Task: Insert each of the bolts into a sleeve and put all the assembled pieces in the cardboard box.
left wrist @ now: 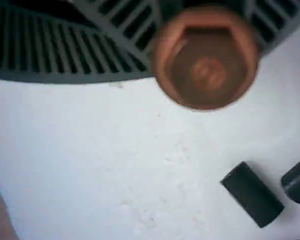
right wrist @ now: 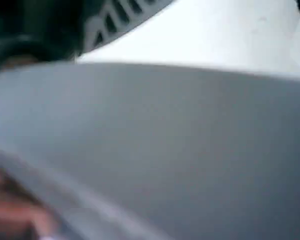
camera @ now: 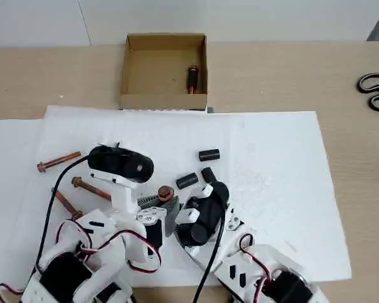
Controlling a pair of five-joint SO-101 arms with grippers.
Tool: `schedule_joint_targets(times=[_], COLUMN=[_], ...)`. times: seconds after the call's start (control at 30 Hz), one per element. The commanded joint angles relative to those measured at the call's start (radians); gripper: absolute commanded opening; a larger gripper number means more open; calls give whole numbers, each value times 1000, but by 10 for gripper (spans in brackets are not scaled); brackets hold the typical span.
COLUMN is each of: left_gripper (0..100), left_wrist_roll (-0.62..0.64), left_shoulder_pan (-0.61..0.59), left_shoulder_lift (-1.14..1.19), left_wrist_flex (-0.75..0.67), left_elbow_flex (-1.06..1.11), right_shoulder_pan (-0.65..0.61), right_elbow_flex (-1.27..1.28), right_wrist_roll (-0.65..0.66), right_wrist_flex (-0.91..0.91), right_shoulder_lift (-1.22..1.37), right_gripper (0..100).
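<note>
1. Left tool point(camera: 162, 202) pinches a copper bolt point(left wrist: 205, 55) upright over the white paper point(camera: 284, 189);
2. Right tool point(camera: 208, 188) sits beside a black sleeve point(camera: 208, 175); its grip cannot be told;
3. One assembled piece point(camera: 193, 79) lies in the cardboard box point(camera: 163, 101).

Bolt point(left wrist: 206, 57): copper-toned metal, dull sheen. Sleeves point(camera: 209, 154): smooth matt black plastic. Cardboard box point(camera: 131, 69): plain brown, matt. Sheet point(camera: 271, 158): white paper, matt, slightly creased. Table point(camera: 50, 76): light wood-look, smooth. Scissors point(camera: 374, 90): glossy black plastic handles. Arm casings point(camera: 122, 197): white plastic.
</note>
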Motion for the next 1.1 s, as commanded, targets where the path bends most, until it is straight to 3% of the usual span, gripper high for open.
schedule_joint_targets(times=[0.0, 0.1, 0.33, 0.6, 0.8, 1.07], left_gripper=[188, 238, 239, 231, 0, 6], left_wrist_roll=[-11, -18, -26, -135, -193, -199], left_shoulder_pan=[2, -2, 0, -71, -163, -338], left_shoulder_lift=[-6, -6, 0, 0, -5, 0], left_wrist_flex=[23, 29, 28, 28, 15, -5], left_elbow_flex=[-10, -10, -65, -122, -130, -93], right_shoulder_pan=[-1, -1, -1, 16, 88, 99], right_elbow_flex=[-60, -60, -58, -57, -55, -52], right_wrist_roll=[9, 9, 9, 9, 9, -8], right_wrist_flex=[-13, -12, -7, -7, -10, -4], right_shoulder_lift=[-8, -8, -8, -8, -8, 2], right_gripper=[2, 2, 2, 2, 2, 2])
